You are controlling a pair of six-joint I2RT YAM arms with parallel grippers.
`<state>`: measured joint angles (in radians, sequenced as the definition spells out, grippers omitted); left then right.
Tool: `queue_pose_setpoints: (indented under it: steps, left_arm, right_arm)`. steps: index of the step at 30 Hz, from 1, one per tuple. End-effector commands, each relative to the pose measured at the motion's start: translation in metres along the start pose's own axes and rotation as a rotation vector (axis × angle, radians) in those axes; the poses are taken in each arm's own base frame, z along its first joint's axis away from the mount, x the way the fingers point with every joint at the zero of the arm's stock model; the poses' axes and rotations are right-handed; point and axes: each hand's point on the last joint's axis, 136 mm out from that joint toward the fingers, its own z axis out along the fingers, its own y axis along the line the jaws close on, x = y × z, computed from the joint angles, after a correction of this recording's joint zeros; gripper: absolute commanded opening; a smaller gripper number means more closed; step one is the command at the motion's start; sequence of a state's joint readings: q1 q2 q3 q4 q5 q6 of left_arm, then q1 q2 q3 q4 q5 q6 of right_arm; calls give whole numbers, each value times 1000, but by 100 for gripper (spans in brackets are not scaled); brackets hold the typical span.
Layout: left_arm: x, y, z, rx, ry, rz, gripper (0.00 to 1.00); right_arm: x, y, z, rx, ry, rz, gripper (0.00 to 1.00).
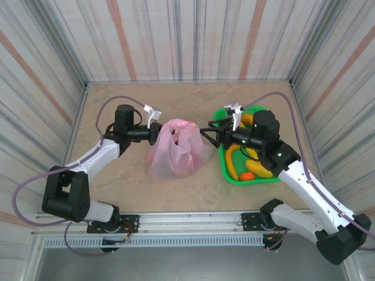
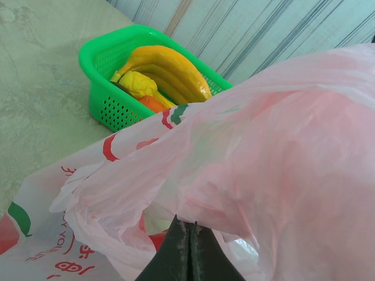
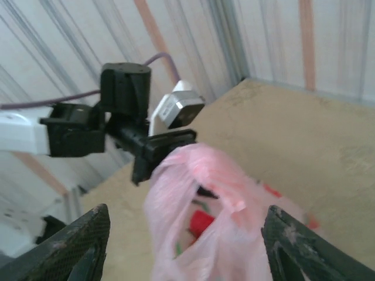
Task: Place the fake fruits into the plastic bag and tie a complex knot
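Two robot arms flanked a thin, translucent pink plastic bag [image 1: 176,151], which stood crumpled in a soft peak on the mottled beige tabletop [image 1: 117,187]. The left gripper [image 1: 157,133], at the bag's upper left, was clenched on a fold of the filmy top. In the left wrist view its dark fingers [image 2: 179,249] met tip to tip with wrinkled pink film bunched over them. Red lettering, red curves and a green leaf shape were printed across the bag's creased skin. Red patches also showed through the film, but whether they were print or fruit could not be told.

The right gripper [image 1: 206,132] hung just to the bag's right with its jaws spread wide and nothing between them. Its black fingers [image 3: 76,246], rough with a fine cross-hatched texture, framed the bag in the right wrist view.

A bright green plastic basket [image 1: 229,175], rectangular with rounded corners and perforated walls, sat just beside the bag on the right. Inside it lay glossy, curved yellow plastic bananas [image 1: 258,167] and a smooth orange ball [image 1: 247,175].
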<state>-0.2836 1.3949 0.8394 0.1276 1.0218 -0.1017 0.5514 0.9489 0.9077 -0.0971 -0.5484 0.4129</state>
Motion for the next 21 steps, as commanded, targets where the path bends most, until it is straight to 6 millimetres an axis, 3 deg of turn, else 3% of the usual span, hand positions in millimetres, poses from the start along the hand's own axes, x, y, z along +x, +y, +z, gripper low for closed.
queue_pose_setpoints:
  steps: [1, 6, 11, 21]
  left_arm:
    - [-11, -13, -2, 19, -10, 45, 0]
    - [-10, -13, -1, 21, -3, 40, 0]
    - [-10, -14, 0, 22, -1, 41, 0]
    - [-11, -15, 0, 25, 3, 45, 0]
  right_arm:
    - [26, -1, 7, -46, 61, 215, 62]
    - [42, -12, 27, -47, 77, 263, 53]
    - [46, -17, 45, -27, 76, 188, 46]
    - [42, -31, 58, 42, 57, 95, 47]
